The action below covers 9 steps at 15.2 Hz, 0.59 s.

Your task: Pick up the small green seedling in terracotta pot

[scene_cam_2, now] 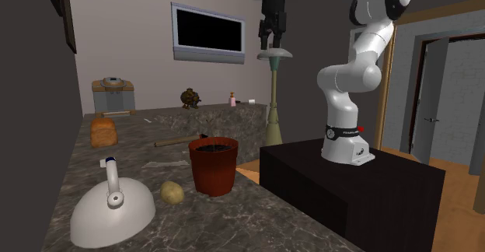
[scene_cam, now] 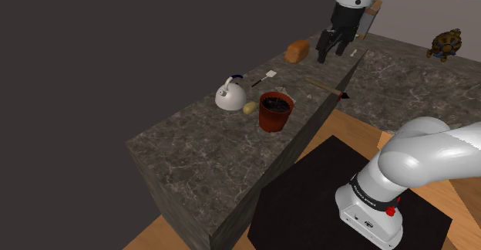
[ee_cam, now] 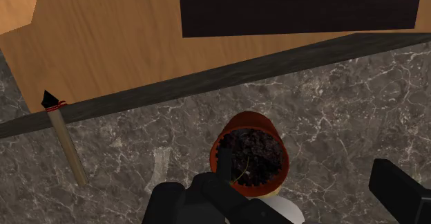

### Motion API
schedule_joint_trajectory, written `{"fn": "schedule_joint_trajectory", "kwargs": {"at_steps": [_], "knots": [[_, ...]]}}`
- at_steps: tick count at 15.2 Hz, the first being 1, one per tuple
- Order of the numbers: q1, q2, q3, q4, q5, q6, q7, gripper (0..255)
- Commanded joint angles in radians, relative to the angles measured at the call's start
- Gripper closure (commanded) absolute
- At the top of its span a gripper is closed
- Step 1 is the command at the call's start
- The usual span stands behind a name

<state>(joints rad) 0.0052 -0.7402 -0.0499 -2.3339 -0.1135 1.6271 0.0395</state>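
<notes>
The terracotta pot (scene_cam: 275, 111) stands near the counter's front edge, full of dark soil. Its thin seedling barely shows as a green stem (ee_cam: 243, 170). In the second exterior view the pot (scene_cam_2: 213, 165) stands between a potato and the counter edge. My black gripper (scene_cam: 331, 49) hangs high over the counter, well above the pot, touching nothing. Its fingers are open and apart. In the wrist view the pot (ee_cam: 252, 157) lies far below, nearer one finger (ee_cam: 207, 195) of the gripper (ee_cam: 297, 196) than the other.
A white kettle (scene_cam: 231, 94) and a potato (scene_cam: 249, 107) lie close beside the pot. A bread loaf (scene_cam: 297, 51), a spatula (scene_cam: 266, 77) and a stick with a black tip (scene_cam: 324, 86) sit farther along. The counter edge (ee_cam: 228, 77) drops to a wooden floor.
</notes>
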Motion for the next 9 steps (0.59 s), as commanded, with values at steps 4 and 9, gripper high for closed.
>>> {"fn": "schedule_joint_trajectory", "kwargs": {"at_steps": [4,9], "knots": [[-0.002,0.075,-0.037,-0.019,0.000,0.096,-0.027,0],[-0.001,0.223,-0.098,-0.022,0.014,0.249,-0.077,0]]}}
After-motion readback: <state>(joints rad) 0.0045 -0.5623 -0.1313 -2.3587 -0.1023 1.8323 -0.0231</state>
